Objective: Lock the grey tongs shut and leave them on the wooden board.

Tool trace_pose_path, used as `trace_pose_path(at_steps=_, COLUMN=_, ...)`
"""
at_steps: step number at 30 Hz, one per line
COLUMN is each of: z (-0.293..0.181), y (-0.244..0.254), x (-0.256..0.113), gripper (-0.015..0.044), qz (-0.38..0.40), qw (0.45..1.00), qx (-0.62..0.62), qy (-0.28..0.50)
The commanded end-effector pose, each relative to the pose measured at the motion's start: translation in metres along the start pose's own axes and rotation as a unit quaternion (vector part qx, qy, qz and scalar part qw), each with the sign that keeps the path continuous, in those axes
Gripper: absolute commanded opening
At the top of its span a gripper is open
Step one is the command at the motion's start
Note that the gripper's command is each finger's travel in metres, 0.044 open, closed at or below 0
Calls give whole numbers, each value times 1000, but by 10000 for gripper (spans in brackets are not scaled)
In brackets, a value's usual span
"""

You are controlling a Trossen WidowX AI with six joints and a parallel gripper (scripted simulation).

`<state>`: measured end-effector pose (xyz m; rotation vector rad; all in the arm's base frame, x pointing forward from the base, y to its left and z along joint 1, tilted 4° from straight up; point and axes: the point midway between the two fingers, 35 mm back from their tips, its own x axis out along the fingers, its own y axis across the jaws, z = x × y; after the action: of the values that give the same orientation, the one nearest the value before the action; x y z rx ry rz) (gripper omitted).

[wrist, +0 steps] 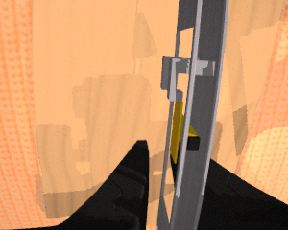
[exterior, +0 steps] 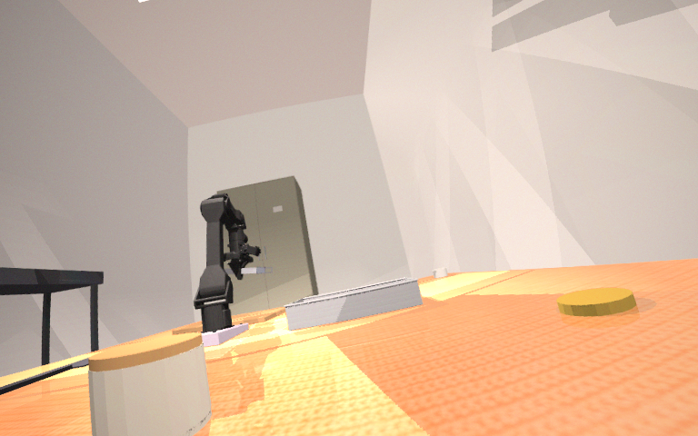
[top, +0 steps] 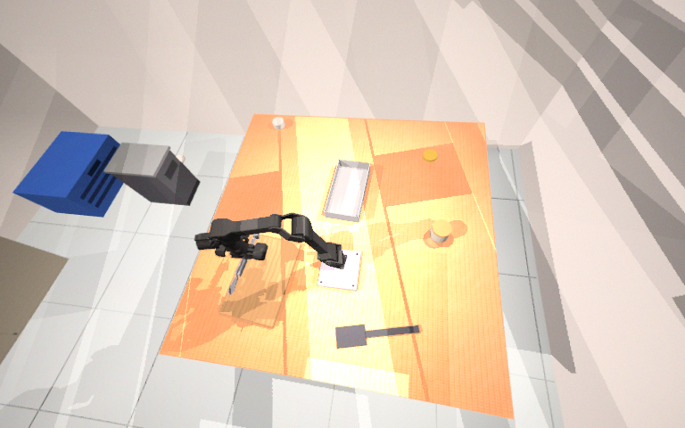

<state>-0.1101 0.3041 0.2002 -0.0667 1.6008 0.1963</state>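
The grey tongs (top: 236,278) (exterior: 254,270) (wrist: 209,96) hang roughly level above the wooden board (top: 276,302) (wrist: 96,48), pointing along its length. My gripper (exterior: 240,273) (wrist: 158,149) is shut on the tongs; its fingers point down at the board. In the wrist view a yellow piece and a small black block show by the near tong arm. The two arms nearly overlap there, so how close together they are is hard to tell. Whether the hinge is locked does not show. The roasting tin (top: 342,217) (exterior: 353,306) stands apart, without the tongs.
A dark spatula (top: 350,336) lies near the front table edge. A lidded jar (top: 440,233) (exterior: 150,397) and a yellow disc (top: 429,154) (exterior: 596,301) are on the right in the top view. A small white cup (top: 278,122) (exterior: 439,272) stands at the back left.
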Motion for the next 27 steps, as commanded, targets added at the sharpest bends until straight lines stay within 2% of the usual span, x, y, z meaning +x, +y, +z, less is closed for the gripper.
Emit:
trace_pose_path(at_steps=1, z=-20, y=-3, x=-1, gripper=-150, qz=1, qw=999, qx=-33, qy=-1)
trace_pose_path(at_steps=5, z=-37, y=-7, x=-2, gripper=-150, qz=1, qw=998, qx=-59, qy=0)
trace_pose_path(at_steps=14, z=-36, y=-9, x=2, gripper=-150, qz=-13, qw=998, qx=-65, qy=19)
trace_pose_path(at_steps=27, z=-28, y=-18, x=22, gripper=-150, qz=-86, qw=967, qx=-85, qy=224)
